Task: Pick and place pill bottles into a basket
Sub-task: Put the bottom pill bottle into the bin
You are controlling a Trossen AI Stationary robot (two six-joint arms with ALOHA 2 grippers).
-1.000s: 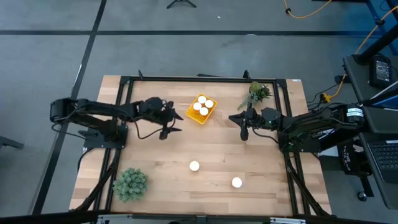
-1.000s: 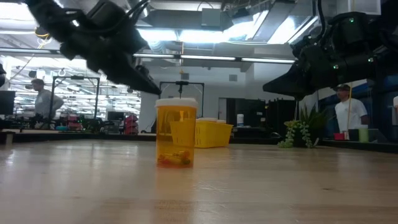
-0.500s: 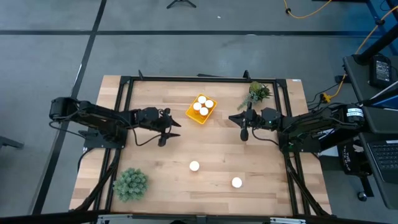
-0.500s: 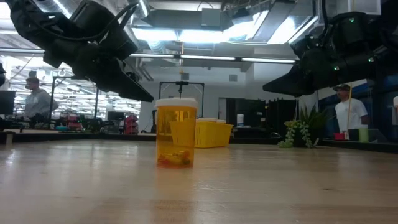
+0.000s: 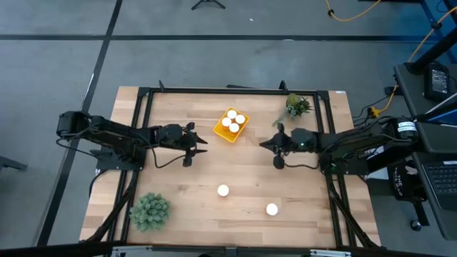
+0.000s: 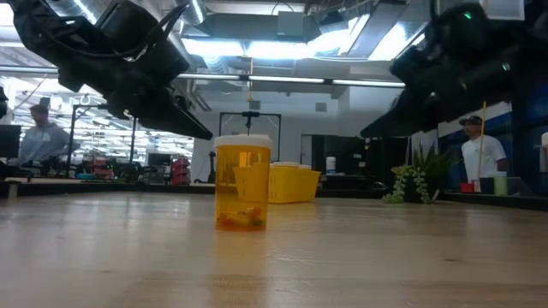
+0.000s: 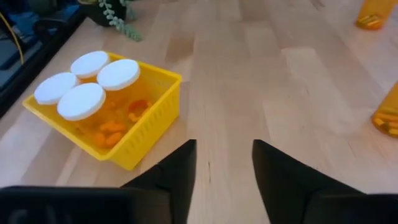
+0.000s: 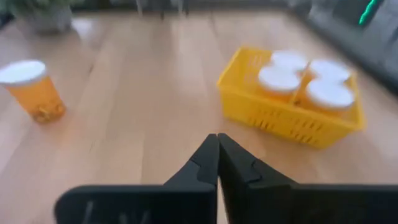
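The yellow basket (image 5: 230, 126) sits at the table's far middle and holds several white-capped pill bottles (image 7: 93, 78). It also shows in the right wrist view (image 8: 292, 99). Two more orange pill bottles stand upright on their bases toward the near edge, one (image 5: 223, 190) in the middle and one (image 5: 271, 209) to its right. My left gripper (image 7: 224, 162) is open and empty. It hovers left of the basket (image 5: 200, 143), pointing toward the right edge. My right gripper (image 8: 217, 155) is shut and empty. It hovers right of the basket (image 5: 264, 143), pointing toward the left edge.
A green plant (image 5: 150, 210) stands at the near left corner and a smaller one (image 5: 296, 106) at the far right, near my right arm. Bare wood lies between the grippers and the two loose bottles. People stand in the room behind the table (image 6: 475, 154).
My left gripper has barely moved, staying left of the basket while its fingers partly closed. My right gripper has shifted a little toward the near edge. The bottles and the basket have not moved.
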